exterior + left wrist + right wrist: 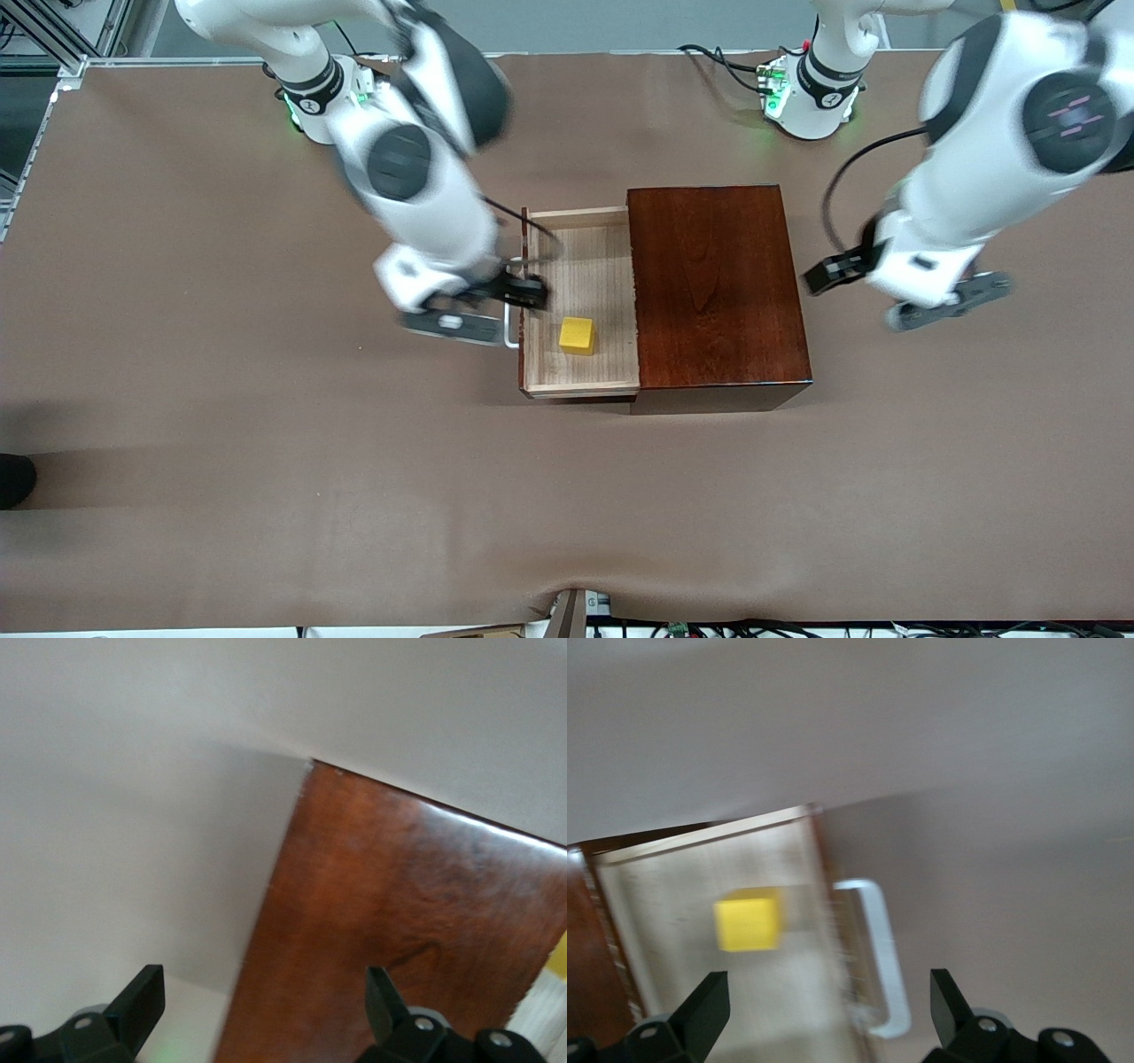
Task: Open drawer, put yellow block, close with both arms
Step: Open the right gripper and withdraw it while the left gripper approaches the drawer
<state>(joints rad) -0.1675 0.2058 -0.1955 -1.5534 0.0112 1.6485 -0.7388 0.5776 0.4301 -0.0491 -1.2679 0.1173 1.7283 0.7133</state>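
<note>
Front view, lower centre first: the yellow block (577, 335) sits loose on the floor of the drawer (585, 301), in the half of the tray lower in the frame, touching no wall. The drawer is pulled out of the wooden box (718, 283) toward the frame's left, so only the closing appears to remain.

Just above and left of the block, the right gripper (523, 291) hangs over the drawer's front edge beside the white handle (511, 306), fingers spread and holding nothing. The right wrist view confirms this: both fingers stand wide apart with the handle (877, 957) and the block (748, 919) between them, farther off.

At the right of the frame, the left gripper (828, 273) hovers by the box's end wall, released and empty; in the left wrist view its fingers straddle the box's edge (399, 930).

Judged from this, the main risk is a push on the drawer front without the box being braced, which would slide the whole box toward the left arm. An off-centre push could skew the tray and jam it. An open finger could also snag the handle.
</note>
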